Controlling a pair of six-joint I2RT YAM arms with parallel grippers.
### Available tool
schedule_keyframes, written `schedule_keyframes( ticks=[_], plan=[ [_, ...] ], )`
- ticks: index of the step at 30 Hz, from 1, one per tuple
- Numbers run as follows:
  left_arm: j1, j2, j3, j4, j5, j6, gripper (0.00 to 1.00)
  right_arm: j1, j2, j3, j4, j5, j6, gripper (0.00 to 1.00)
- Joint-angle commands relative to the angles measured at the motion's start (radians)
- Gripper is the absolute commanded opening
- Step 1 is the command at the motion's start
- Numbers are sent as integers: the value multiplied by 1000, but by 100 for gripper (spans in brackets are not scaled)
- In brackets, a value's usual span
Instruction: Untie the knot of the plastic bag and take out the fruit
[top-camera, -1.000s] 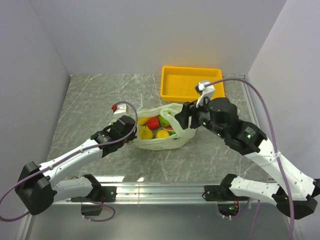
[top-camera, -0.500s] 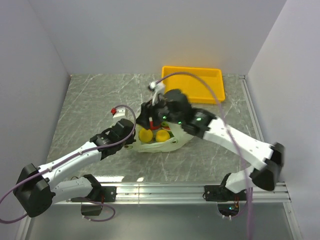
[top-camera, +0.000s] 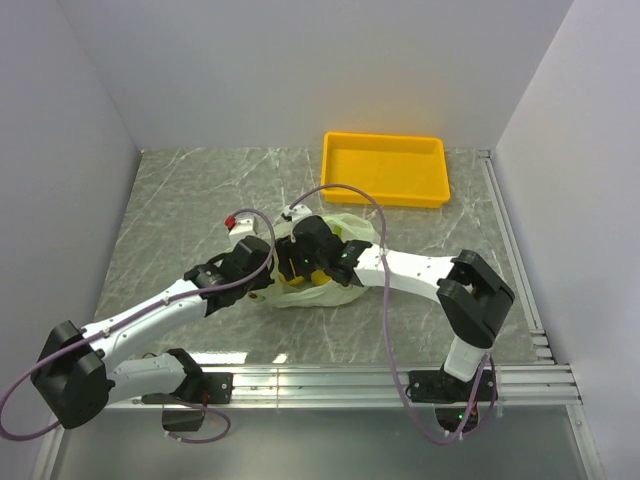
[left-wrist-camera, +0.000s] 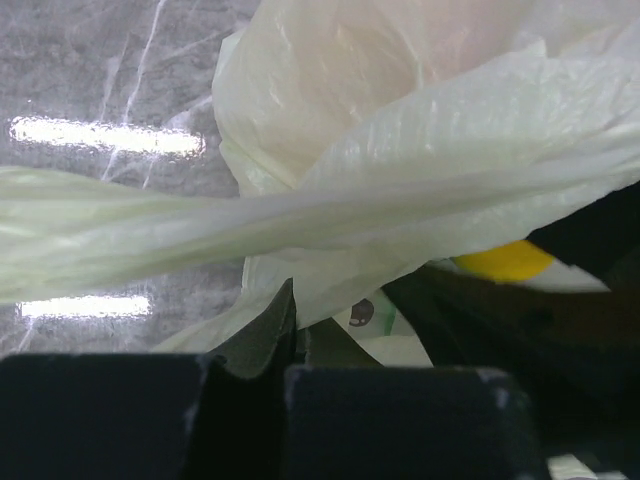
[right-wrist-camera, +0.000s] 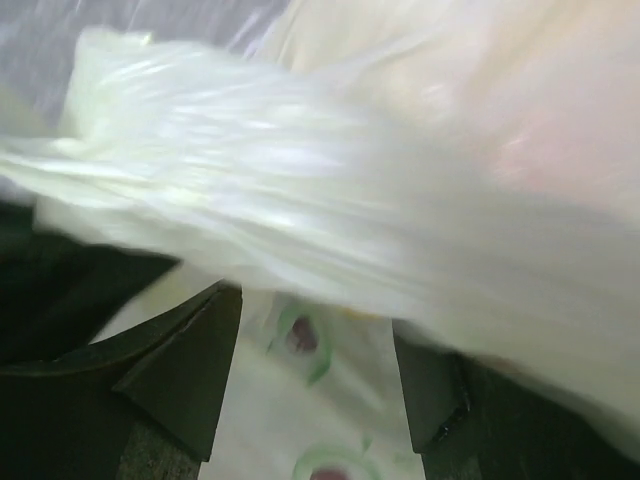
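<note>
Overhead, the plastic bag (top-camera: 350, 226) sat on the worktop (top-camera: 180, 200), its mouth apparently untied, and the yellow tray (top-camera: 384, 199) held no fruit. At your left wrist, the left jaws were together, seemingly pinching bag film, with a yellow fruit (left-wrist-camera: 505, 262) inside. At your right wrist, the right jaws stood apart over blurred film. Unloading remained.

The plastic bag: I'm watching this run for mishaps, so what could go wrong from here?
1. The left pincer looks shut on the plastic bag, whose film is stretched taut across the left wrist view; a hard pull may tear it.
2. The right pincer stands open with only film showing between its fingers, so closing there may grab plastic rather than the fruit.
</note>
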Motion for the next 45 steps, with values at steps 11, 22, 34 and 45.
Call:
schedule_keyframes(
  ticks=[11,22,34,45],
  plan=[
    [4,53,82,-33,-21,2,1,-37,201,61,236,166,9,67],
    [29,72,86,-28,-58,16,1,-43,44,-68,279,111,-48,0],
    [108,95,112,-5,-46,96,1,-42,-384,-156,179,-38,-75,0],
    [109,0,86,-65,-53,113,1,-155,-398,165,130,101,-93,0]
  ],
)
